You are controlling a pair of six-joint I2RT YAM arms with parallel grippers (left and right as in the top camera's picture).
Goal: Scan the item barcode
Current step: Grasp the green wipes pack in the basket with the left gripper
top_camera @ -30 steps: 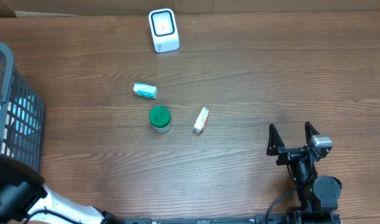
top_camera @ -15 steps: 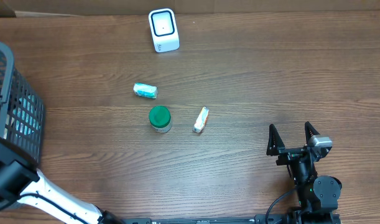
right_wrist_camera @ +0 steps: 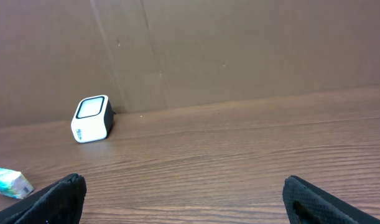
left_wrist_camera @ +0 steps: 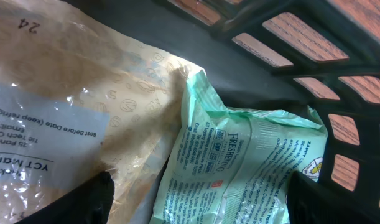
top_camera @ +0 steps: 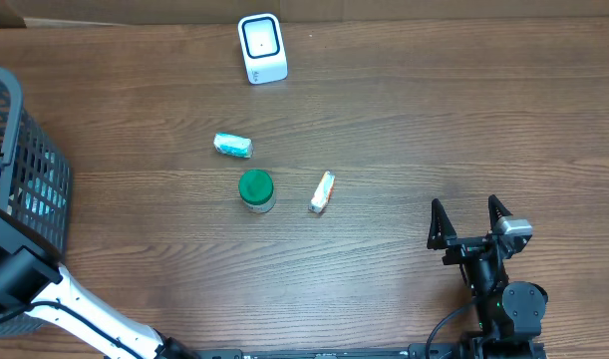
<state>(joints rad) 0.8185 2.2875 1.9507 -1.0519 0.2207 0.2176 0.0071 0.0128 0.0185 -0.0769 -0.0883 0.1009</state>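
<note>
Inside the black basket [left_wrist_camera: 283,12] my left gripper [left_wrist_camera: 196,202] is open. Its fingers [left_wrist_camera: 84,199] stand on either side of a pale green printed packet [left_wrist_camera: 252,162], which lies against a tan pouch with a white label [left_wrist_camera: 84,99]. No barcode shows on either. The white scanner [top_camera: 262,47] stands at the table's far edge and also shows in the right wrist view as the scanner [right_wrist_camera: 90,118]. Low at the front right, my right gripper [top_camera: 471,221] is open and holds nothing, with bare wood between the fingers of the gripper [right_wrist_camera: 190,202].
The basket [top_camera: 25,170] fills the left edge of the table. Mid-table lie a small blue-green packet [top_camera: 233,146], a green-lidded jar [top_camera: 256,189] and a small white-and-orange stick [top_camera: 323,191]. A brown cardboard wall [right_wrist_camera: 239,50] runs behind the scanner.
My left arm has pushed further down into the basket, and its jaws stand a little wider. The right arm and the items on the table have not moved.
</note>
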